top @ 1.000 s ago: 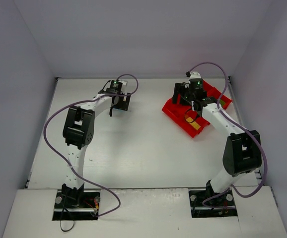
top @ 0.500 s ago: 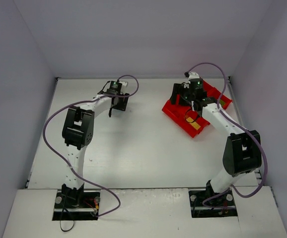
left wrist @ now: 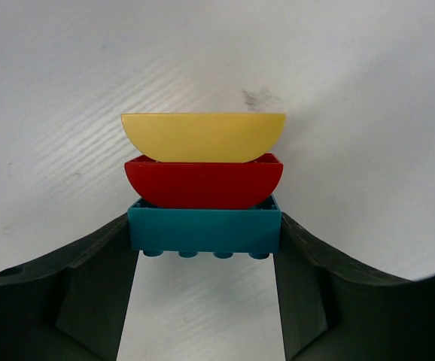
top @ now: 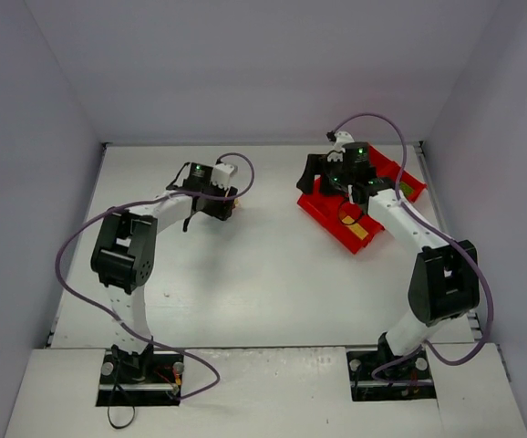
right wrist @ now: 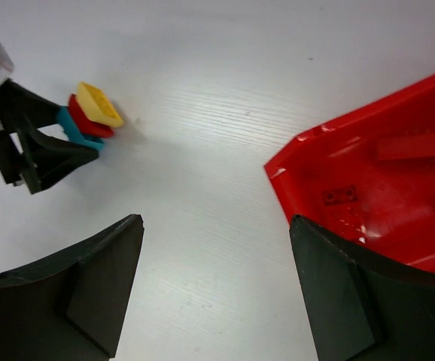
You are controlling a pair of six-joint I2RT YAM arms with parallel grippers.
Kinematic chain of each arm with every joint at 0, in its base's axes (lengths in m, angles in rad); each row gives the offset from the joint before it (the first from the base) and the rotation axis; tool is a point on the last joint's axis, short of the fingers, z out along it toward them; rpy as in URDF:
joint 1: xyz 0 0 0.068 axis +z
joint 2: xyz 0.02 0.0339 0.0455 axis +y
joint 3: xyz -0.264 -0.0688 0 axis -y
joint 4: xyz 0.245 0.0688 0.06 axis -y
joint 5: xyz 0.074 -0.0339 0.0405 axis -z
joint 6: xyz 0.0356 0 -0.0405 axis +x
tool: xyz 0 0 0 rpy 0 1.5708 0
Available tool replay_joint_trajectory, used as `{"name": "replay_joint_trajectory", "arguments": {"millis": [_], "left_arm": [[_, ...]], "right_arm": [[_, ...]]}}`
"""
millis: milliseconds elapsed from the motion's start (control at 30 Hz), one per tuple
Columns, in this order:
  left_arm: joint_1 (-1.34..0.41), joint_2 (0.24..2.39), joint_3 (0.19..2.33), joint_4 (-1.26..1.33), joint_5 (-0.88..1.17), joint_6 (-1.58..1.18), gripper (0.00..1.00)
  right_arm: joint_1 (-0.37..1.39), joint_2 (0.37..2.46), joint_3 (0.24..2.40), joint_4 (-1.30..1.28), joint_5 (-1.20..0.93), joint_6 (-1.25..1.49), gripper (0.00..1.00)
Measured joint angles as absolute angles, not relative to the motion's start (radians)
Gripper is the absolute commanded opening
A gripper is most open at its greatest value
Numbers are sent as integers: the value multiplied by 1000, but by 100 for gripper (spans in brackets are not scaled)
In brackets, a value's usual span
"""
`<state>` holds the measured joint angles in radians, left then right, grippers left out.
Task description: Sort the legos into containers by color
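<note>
Left arm (top: 134, 315) and right arm (top: 400, 330): white links, black joint housings (top: 118, 255), trailing purple cable (top: 60, 260). Green wrist lamps (top: 197, 168). Left gripper (left wrist: 205, 263): matte black fingers (left wrist: 82, 301). Black base plates (top: 108, 391) at table (top: 263, 274) near edge.

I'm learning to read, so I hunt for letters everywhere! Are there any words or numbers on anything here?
None: no word, number, brand or sign can be read in any view.
The yellow brick, red brick and teal brick are plain, with no print showing.
The red tray shows no label either.
</note>
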<state>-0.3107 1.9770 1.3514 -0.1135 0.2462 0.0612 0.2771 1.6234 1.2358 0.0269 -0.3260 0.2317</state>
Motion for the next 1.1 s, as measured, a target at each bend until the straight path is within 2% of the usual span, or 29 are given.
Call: {"name": "replay_joint_trajectory", "arguments": {"millis": [133, 367, 567, 900, 1100], "left_arm": [[-311, 1880, 1247, -55, 369, 150, 35], [-313, 1742, 1154, 60, 529, 283, 35], [-340, 1684, 1131, 111, 580, 363, 36], [-437, 1618, 1079, 159, 579, 450, 36], [-447, 1589, 1047, 191, 566, 461, 36]], "right_arm": [[284, 1633, 1286, 28, -453, 236, 81], [310, 1698, 1393, 46, -690, 283, 83], [336, 1773, 1423, 47, -825, 337, 84], [368, 1834, 1449, 46, -909, 390, 82], [369, 1849, 1449, 47, -909, 401, 77]]}}
